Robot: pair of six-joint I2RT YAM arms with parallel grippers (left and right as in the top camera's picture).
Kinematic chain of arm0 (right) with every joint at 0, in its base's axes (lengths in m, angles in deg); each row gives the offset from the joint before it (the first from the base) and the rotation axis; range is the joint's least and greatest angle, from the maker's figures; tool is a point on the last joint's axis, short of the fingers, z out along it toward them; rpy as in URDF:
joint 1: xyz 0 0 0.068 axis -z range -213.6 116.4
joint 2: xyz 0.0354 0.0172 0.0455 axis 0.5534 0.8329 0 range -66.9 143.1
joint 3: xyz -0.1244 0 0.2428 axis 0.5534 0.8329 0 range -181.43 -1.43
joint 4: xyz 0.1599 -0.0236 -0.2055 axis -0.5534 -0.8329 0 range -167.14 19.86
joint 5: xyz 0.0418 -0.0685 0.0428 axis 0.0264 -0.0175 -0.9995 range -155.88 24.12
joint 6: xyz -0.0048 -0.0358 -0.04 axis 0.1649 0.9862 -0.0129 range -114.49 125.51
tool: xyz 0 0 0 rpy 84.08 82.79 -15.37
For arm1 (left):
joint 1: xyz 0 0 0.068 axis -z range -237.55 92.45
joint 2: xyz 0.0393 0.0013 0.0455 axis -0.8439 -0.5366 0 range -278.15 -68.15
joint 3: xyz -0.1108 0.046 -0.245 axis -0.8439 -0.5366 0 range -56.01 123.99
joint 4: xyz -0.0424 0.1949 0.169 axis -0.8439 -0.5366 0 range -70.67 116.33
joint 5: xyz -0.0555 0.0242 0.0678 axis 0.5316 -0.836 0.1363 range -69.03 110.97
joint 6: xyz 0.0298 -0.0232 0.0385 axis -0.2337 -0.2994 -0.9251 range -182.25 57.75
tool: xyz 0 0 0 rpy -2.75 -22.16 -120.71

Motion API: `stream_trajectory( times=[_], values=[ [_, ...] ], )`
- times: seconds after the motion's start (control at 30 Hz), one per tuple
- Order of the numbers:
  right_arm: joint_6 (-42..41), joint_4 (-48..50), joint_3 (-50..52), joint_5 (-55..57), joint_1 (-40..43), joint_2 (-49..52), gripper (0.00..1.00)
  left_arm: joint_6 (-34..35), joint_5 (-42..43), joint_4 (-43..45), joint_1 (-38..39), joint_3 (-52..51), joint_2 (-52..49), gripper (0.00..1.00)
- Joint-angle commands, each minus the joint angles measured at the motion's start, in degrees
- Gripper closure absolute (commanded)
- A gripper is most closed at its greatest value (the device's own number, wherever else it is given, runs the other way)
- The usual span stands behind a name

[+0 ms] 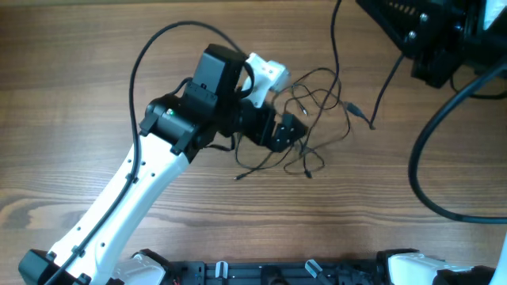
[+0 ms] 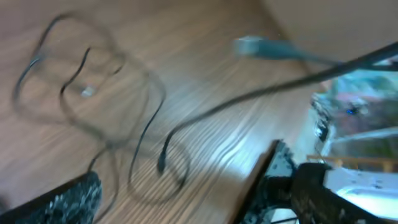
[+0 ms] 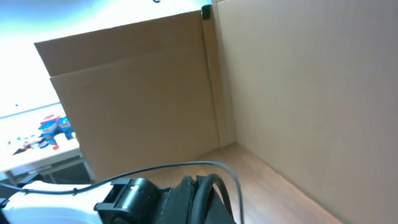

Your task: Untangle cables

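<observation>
The right gripper is out of the overhead view and is clenched. Its arm (image 1: 432, 36) is cut off by the frame edge at 1 o'clock, and its wrist camera shows mostly cardboard walls (image 3: 137, 93). The left wrist view is blurred, so plug ends are hard to make out. The left gripper (image 1: 289, 133) hangs released, fingers (image 2: 74, 199) spread wide and grasping nothing. It partly covers the cables (image 1: 317, 111), which lie in loose tangled loops on the table (image 1: 95, 95) near its middle, trailing toward 3 o'clock.
</observation>
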Motion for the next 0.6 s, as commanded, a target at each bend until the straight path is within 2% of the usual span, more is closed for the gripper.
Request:
stream_trajectory(
  times=[0.0, 0.03, 0.2, 0.3, 0.4, 0.5, 0.53, 0.57],
  values=[
    [0.57, -0.11, -0.70, -4.72, -0.20, -0.55, 0.96, -2.64, 1.03, 6.38, 2.32, 0.70, -0.61, 0.00],
    [-0.09, -0.24, -0.70, -4.98, -0.20, -0.94, 0.96, -2.62, -2.67, 7.96, 3.10, 0.70, -1.62, 0.00],
    [-0.42, -1.40, -0.70, -4.96, -0.20, -2.93, 0.96, 0.15, -0.83, 13.46, 5.53, 0.70, -10.08, 0.01],
    [-0.37, -1.31, -0.70, -3.58, -0.17, -3.65, 0.96, 0.15, -0.83, 12.66, 7.17, 0.70, -14.97, 0.00],
    [-0.37, -1.33, -0.70, 3.74, -0.17, -4.04, 0.96, -0.33, -1.25, 8.28, 8.09, 0.70, -20.02, 0.00],
    [-0.35, -2.21, -0.70, 12.37, 0.04, -4.11, 0.96, -0.55, -9.05, 0.13, 8.02, 0.70, -23.12, 0.00],
    [0.31, -4.52, -0.70, 20.11, 0.04, -4.09, 0.96, -0.52, -18.25, -5.29, 7.98, 0.66, -23.69, 0.00],
    [0.92, -5.90, -0.70, 23.78, 0.04, -4.09, 0.96, -0.52, -22.08, -7.54, 7.91, 0.66, -23.71, 0.00]
  ],
)
